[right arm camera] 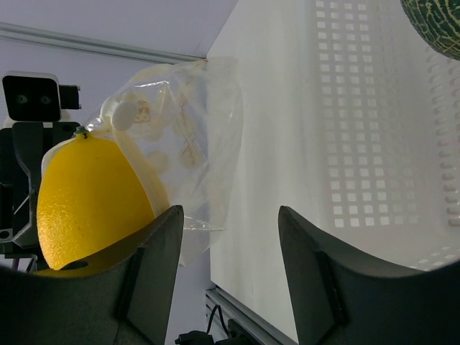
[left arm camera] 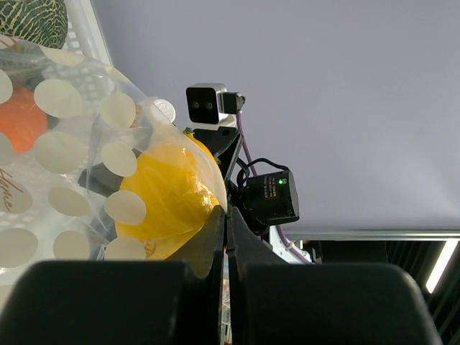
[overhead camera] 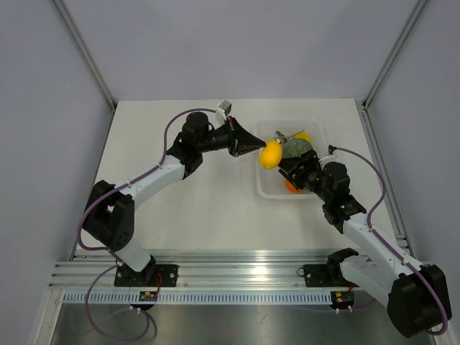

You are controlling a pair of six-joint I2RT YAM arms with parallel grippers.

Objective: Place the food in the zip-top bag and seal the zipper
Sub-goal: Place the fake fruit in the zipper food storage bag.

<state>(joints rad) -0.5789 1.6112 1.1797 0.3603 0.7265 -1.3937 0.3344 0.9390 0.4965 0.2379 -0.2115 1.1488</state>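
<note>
The food (overhead camera: 270, 154), a bright yellow lemon-shaped fruit, hangs above the table (overhead camera: 187, 208), about midway between its left and right edges and nearer the far edge, just beside the left wall of the tray (overhead camera: 267, 188).

From the left, the left arm reaches in from the near left corner toward the middle of the table. The left gripper (overhead camera: 251, 147) has its fingers (left arm camera: 215, 230) pressed tight together, pinching the edge of the zip-top bag (left arm camera: 72, 165). The bag is clear, crinkly film printed with pale round dots. In the left wrist view the food (left arm camera: 162, 198) shows through this film and lies against the closed fingertips. Whether the fruit sits fully inside the bag cannot be told.

In the right wrist view the bag (right arm camera: 187, 144) trails to the right of the food (right arm camera: 90, 201).

Further right, the tray lies in the far right part of the table. It holds a grey-green melon (overhead camera: 293, 147) and a round orange fruit (overhead camera: 291, 187).

The right gripper (overhead camera: 291, 171) hovers over the tray, pointing toward the food. Its fingers (right arm camera: 154, 266) are spread wide with nothing between them. The food lies just outside its left finger.
</note>
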